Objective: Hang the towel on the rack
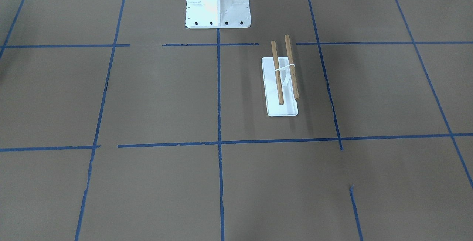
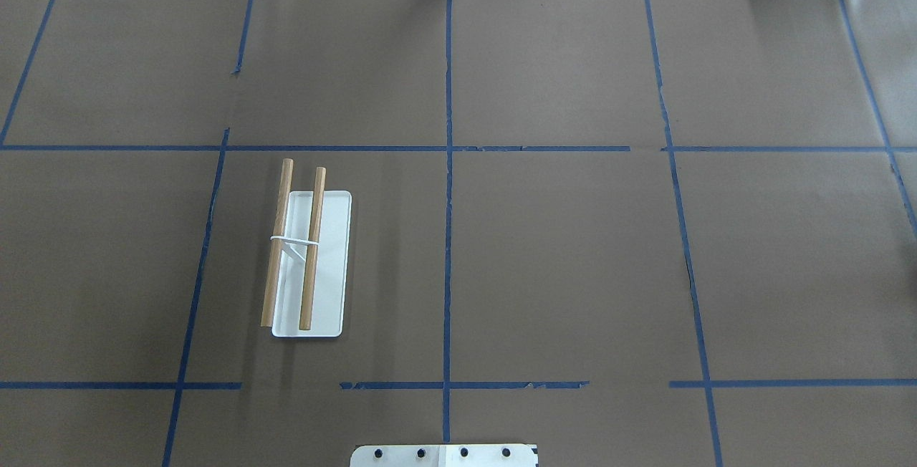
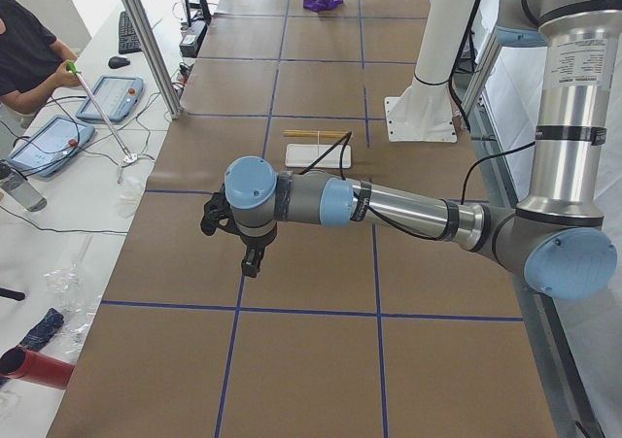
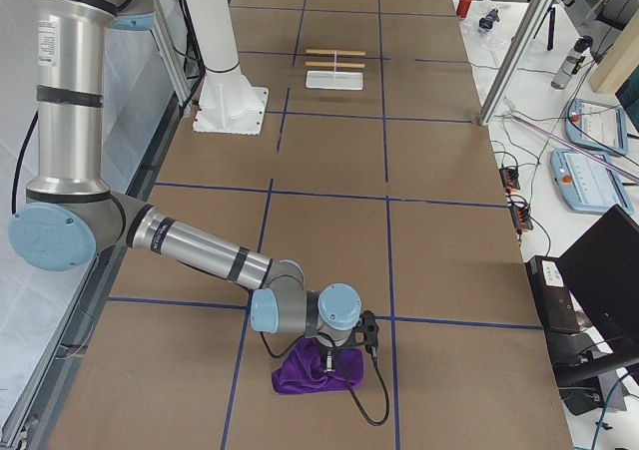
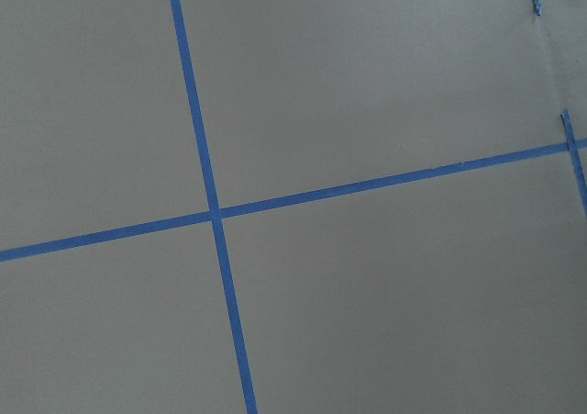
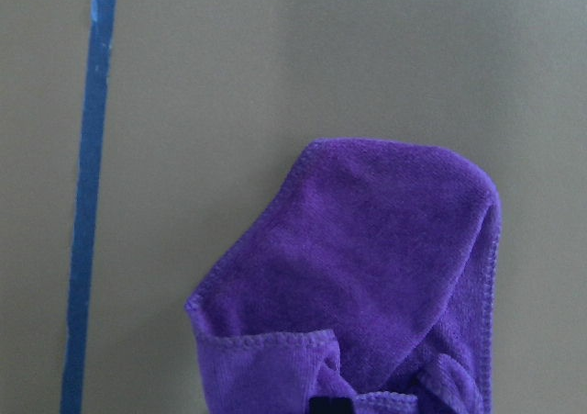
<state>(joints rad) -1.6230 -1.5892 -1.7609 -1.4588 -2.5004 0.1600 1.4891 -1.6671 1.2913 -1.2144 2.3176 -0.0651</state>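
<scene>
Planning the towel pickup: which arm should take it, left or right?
Right. The right gripper is right over the crumpled towel, which shows close up in its wrist view. The left gripper is above bare table at the opposite end, with the rack in between.

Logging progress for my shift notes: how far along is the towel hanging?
Done: nothing; the rack is bare. In hand: the right gripper is down at the crumpled towel on the table, grasp unclear. Remaining: lift it, carry it over, drape it on the rack.
</scene>
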